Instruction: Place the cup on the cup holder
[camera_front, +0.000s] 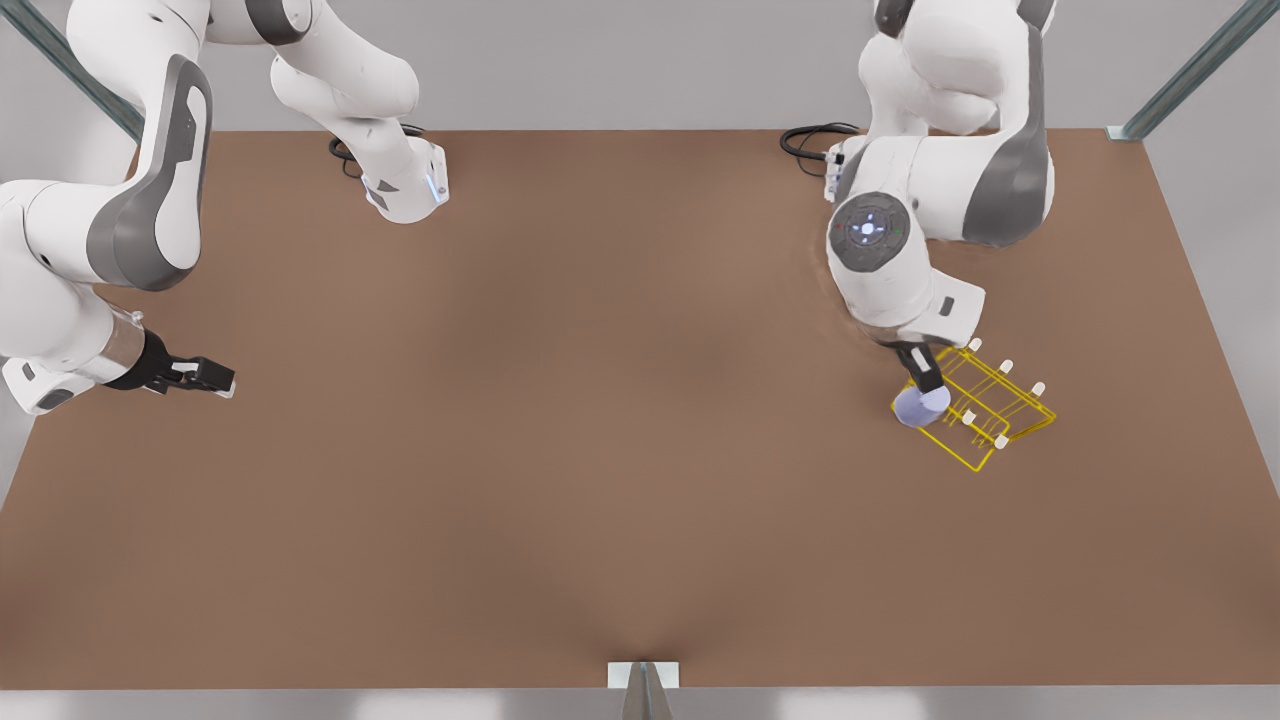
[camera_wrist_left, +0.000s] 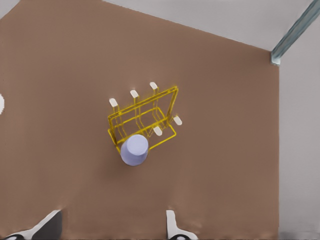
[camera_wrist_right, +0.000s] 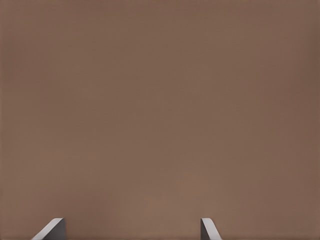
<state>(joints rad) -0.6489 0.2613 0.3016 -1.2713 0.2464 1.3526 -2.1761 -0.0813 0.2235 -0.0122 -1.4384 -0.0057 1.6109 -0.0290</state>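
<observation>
A pale lavender cup (camera_front: 920, 407) sits at one corner of the yellow wire cup holder (camera_front: 990, 405), at the front view's right side of the brown table (camera_front: 600, 400). We see the cup's closed flat end facing up, and we cannot tell whether it rests over a white-tipped peg or just beside the frame. The left gripper (camera_front: 930, 385) hangs directly above the cup. In the left wrist view its fingers (camera_wrist_left: 172, 225) are spread wide with nothing between them, and the cup lies beyond them, apart from both pads. The right gripper (camera_front: 205, 378) waits well away at the front view's left, its fingers (camera_wrist_right: 207, 227) likewise spread over bare table.

We judge the cup to be light, rigid and smooth, so it is likely to slip or tip under an off-centre squeeze. Its tapered wall suits a grip across the middle of the body, with the pads on opposite sides. The rack looks thin and light, so any push against the cup could shift it. If the cup does sit on a peg, we judge the placing all but done.
</observation>
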